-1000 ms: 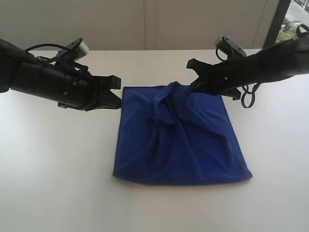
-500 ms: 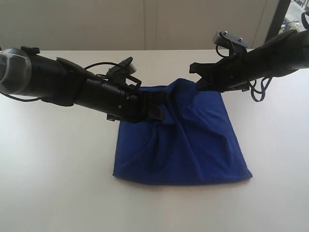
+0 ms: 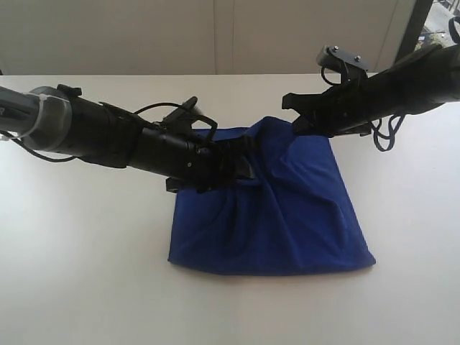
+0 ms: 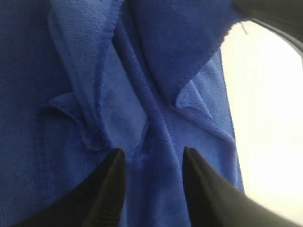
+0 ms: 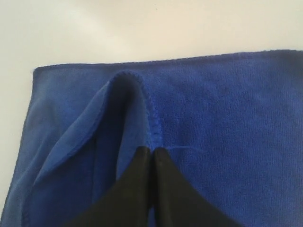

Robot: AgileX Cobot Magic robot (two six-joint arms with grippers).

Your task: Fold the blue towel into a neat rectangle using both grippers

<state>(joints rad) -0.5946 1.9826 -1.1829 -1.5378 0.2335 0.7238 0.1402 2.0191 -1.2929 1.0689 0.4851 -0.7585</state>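
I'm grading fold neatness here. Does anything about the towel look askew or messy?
Yes. The blue towel is bunched toward its far edge in the exterior view: the right gripper pinches a hem up into a peak, and creases run beneath the open left gripper. The near edge lies flat and fairly straight.

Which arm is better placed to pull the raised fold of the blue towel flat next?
Right, likely. The right gripper is shut on the raised hem of the deep-blue terry towel; the left gripper hovers open over bunched folds, gripping nothing.
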